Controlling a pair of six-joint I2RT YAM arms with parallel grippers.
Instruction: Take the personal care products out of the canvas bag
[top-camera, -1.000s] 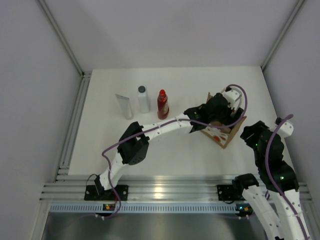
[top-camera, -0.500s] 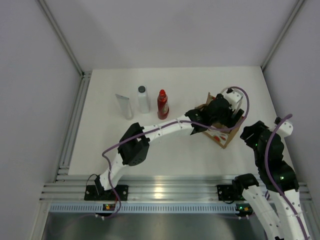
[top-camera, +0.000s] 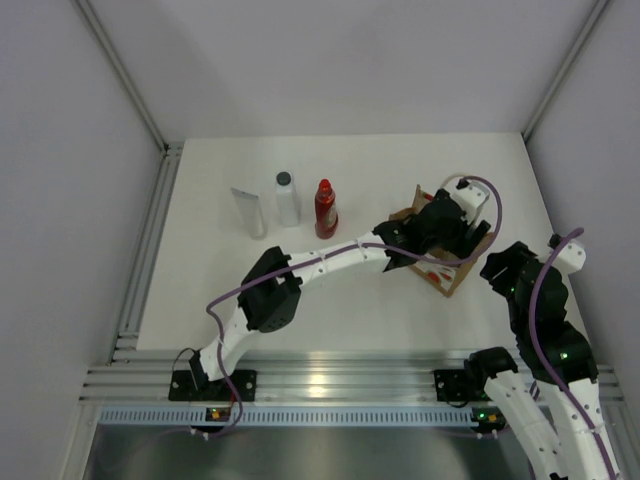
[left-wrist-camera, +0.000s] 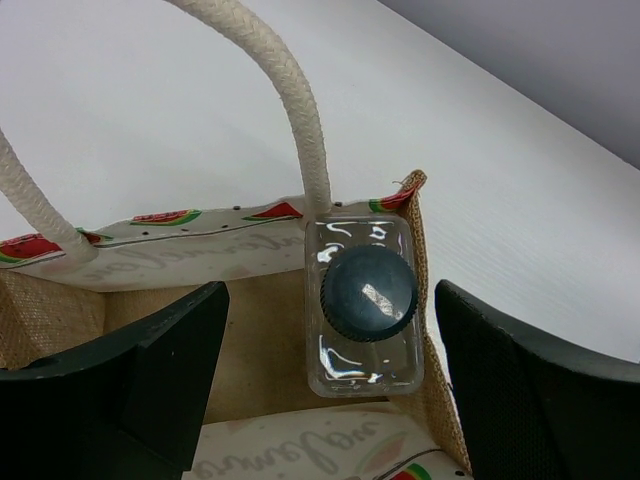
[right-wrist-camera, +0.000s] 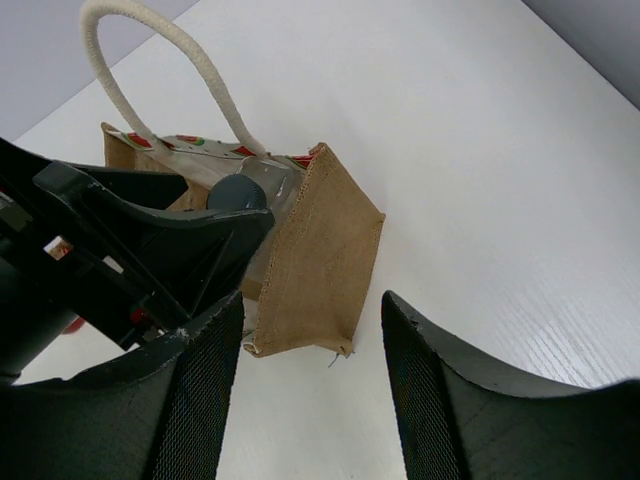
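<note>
Wide-spread left gripper (left-wrist-camera: 330, 385) at the canvas bag (left-wrist-camera: 255, 350) mouth.
Its jaws flank, without touching, the small clear bottle (left-wrist-camera: 364, 305), grey-capped, upright in the bag's corner; right gripper (right-wrist-camera: 312, 395) gapes empty alongside.

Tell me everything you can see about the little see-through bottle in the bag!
The bottle is small, clear and shiny like plastic, with a boxy body and rounded corners. A round, ribbed, dark grey cap sits on top. It stands upright inside the bag, tucked into a corner against the wall, just below one rope handle. The left gripper is open, with one finger on each side of the bottle, not touching it.
</note>
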